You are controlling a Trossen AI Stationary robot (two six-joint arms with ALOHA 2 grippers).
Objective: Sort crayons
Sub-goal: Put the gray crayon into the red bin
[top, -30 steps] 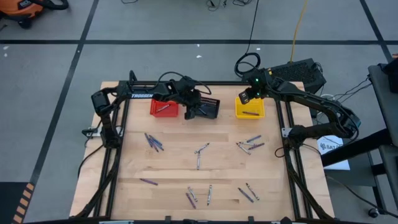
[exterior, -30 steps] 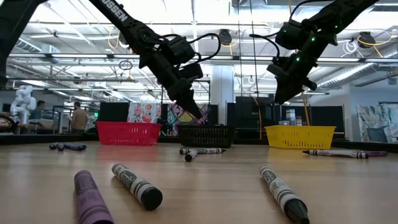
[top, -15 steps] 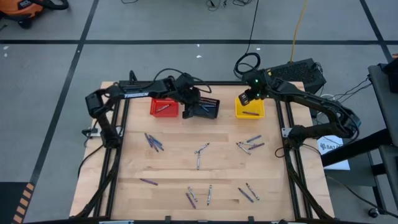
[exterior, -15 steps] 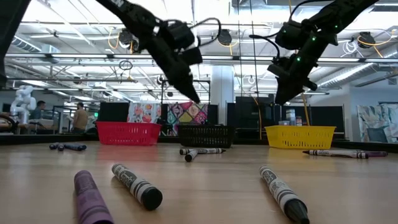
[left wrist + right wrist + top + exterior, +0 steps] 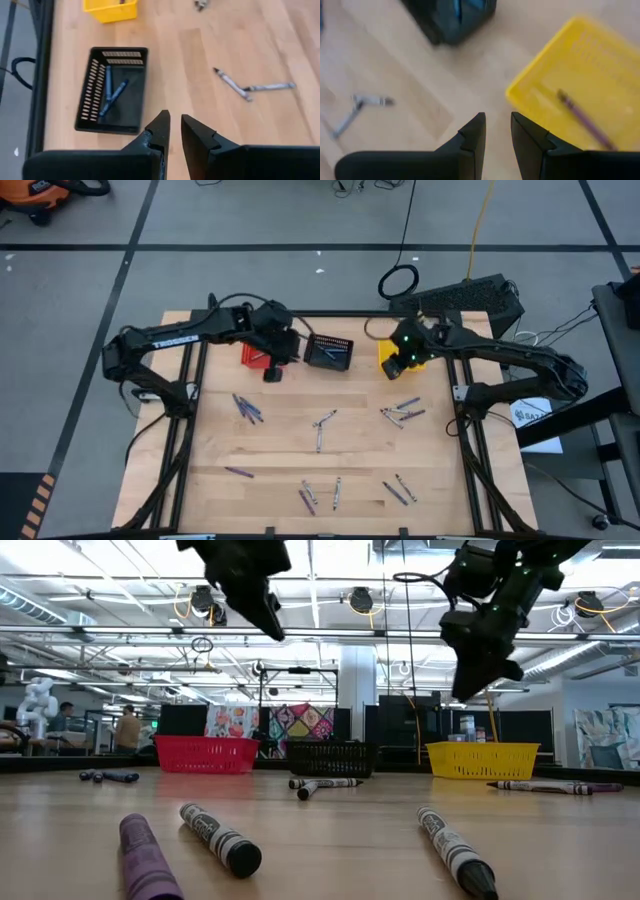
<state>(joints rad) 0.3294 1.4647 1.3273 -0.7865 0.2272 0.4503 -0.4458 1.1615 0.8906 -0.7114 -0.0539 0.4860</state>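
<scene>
Left tool (image 5: 175, 131), slightly parted and empty, hovers by the red basket (image 5: 256, 356); two blue crayons (image 5: 111, 91) lie beyond in the black basket (image 5: 90, 87). Right tool (image 5: 496, 131), likewise empty, nears the yellow basket (image 5: 555, 75) holding one seemingly maroon crayon (image 5: 584, 121)

A robotics lab hall: exposed ceiling trusses (image 5: 330, 635) above the wooden table (image 5: 340, 830), cabled floor around it.

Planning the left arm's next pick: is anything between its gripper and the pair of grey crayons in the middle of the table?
Nothing visible. The left gripper, empty, hangs above bare wood near the black basket; the grey crayons lie in the open beyond it.
</scene>
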